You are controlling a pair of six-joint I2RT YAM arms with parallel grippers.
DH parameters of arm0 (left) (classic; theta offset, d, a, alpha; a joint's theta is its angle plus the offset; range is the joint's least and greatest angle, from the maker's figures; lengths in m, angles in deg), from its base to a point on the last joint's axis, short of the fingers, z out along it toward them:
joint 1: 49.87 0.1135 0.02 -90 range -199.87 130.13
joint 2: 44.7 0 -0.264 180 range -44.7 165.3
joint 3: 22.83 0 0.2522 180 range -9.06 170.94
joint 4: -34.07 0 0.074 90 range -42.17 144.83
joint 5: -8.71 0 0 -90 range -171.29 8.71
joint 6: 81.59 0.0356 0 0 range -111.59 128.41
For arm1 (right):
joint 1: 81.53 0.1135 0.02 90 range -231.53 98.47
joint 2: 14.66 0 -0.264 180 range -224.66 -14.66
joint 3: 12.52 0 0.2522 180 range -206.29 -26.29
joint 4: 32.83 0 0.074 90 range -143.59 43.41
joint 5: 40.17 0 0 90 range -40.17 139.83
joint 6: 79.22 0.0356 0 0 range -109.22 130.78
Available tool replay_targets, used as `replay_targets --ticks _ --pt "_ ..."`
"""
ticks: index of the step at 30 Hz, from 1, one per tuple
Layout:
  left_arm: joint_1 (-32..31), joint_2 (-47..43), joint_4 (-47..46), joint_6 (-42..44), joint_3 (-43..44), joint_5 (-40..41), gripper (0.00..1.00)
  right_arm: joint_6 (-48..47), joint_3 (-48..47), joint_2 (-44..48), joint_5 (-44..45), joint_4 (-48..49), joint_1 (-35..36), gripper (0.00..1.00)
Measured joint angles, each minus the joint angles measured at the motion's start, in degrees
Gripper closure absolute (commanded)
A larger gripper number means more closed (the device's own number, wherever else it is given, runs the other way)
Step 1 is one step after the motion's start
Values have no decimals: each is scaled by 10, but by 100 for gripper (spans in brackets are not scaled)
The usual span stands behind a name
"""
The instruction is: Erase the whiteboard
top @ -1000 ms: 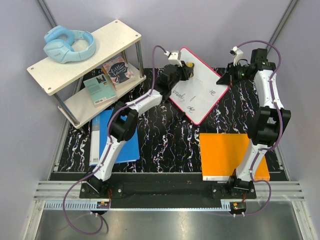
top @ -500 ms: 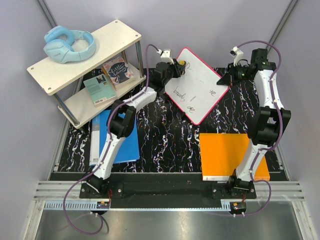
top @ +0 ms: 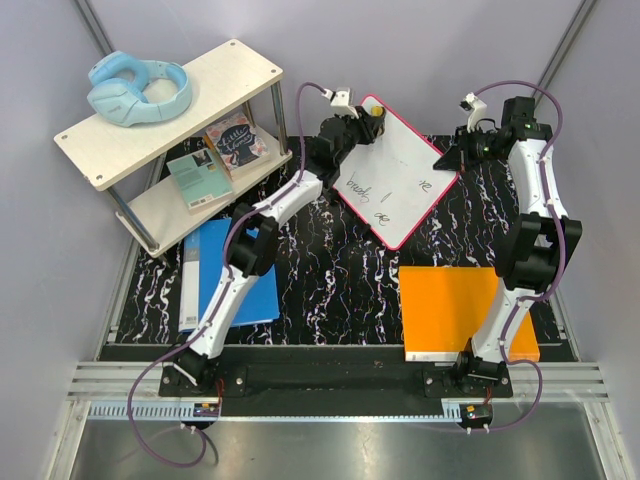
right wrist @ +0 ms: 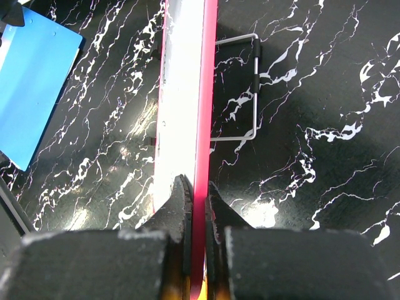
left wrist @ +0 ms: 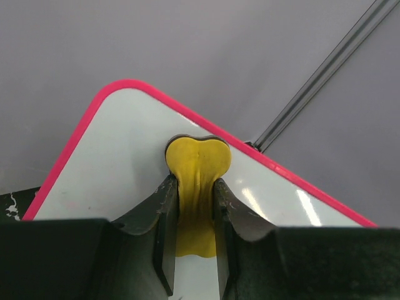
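Note:
The whiteboard [top: 400,170], white with a red-pink frame, is held tilted above the black marbled table, and black handwriting remains on its lower half. My left gripper [top: 364,127] is shut on a yellow eraser [top: 376,127], which presses against the board near its top corner. In the left wrist view the eraser [left wrist: 197,165] sits squeezed between the fingers [left wrist: 166,219] on the white surface [left wrist: 112,175]. My right gripper [top: 447,158] is shut on the board's right corner. The right wrist view shows the red edge [right wrist: 205,94] clamped between its fingers [right wrist: 178,206].
A two-level wooden shelf [top: 225,70] at the back left carries blue headphones [top: 138,88] and books [top: 236,140]. A blue folder [top: 200,275] lies at the left, and an orange board [top: 450,305] at the front right. A wire stand [right wrist: 250,87] lies under the whiteboard.
My left gripper has slid the eraser across the board's upper part, first leftward, then up to the top corner. The right gripper and the board have stayed still.

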Motion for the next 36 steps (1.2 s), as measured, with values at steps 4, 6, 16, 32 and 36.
replay_targets --ticks 4,6,16,32,36 --pt "-2 9 -12 -1 16 11 100 -3 -1 -1 -3 0 0 100" --pt "-3 9 -14 -1 16 21 100 -4 -1 -1 -4 0 0 100" --pt "-4 5 -15 12 -5 82 100 -4 -2 -3 -3 1 1 100" --pt "10 -15 8 82 -54 -14 100 -4 -2 -4 7 -2 1 100" --pt "7 -18 14 128 -54 -75 100 -4 -2 -4 10 -4 1 100"
